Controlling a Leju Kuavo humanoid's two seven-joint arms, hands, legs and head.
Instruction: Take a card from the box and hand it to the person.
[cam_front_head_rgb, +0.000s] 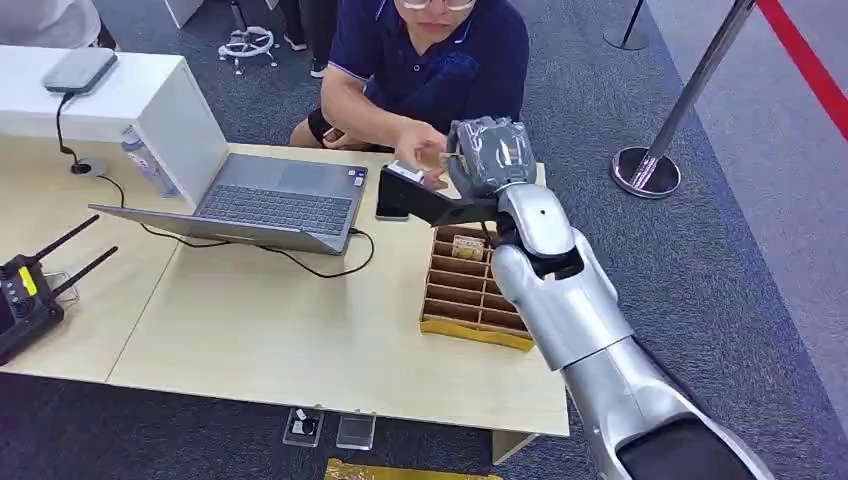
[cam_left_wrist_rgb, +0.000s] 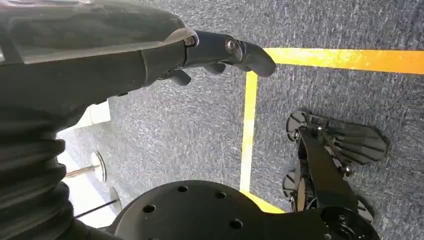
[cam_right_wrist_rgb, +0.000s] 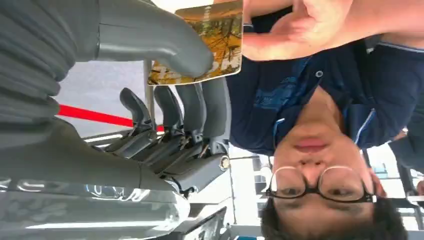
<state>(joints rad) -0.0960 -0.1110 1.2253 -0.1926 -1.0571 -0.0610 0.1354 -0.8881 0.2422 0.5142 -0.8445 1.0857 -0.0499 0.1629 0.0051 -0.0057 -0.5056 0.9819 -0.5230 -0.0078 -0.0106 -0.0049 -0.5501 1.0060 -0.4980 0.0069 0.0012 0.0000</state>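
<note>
The handover is the step in hand. Taking the box as landmark, the table bears it near its right end, and the person sits just beyond the table's far edge, behind the box. The right hand is raised above and beyond the box, toward the person, grasping the card between thumb and a finger. The person's hand reaches in and touches the card's far edge in the right wrist view. The next move, I judge, calls for the hand to loosen only once the person has a firm pinch (else the card may drop). The left hand hangs over the floor, fingers nearly straight, holding nothing. The card is small, flat and rectangular, printed in yellow-brown autumn tones.
</note>
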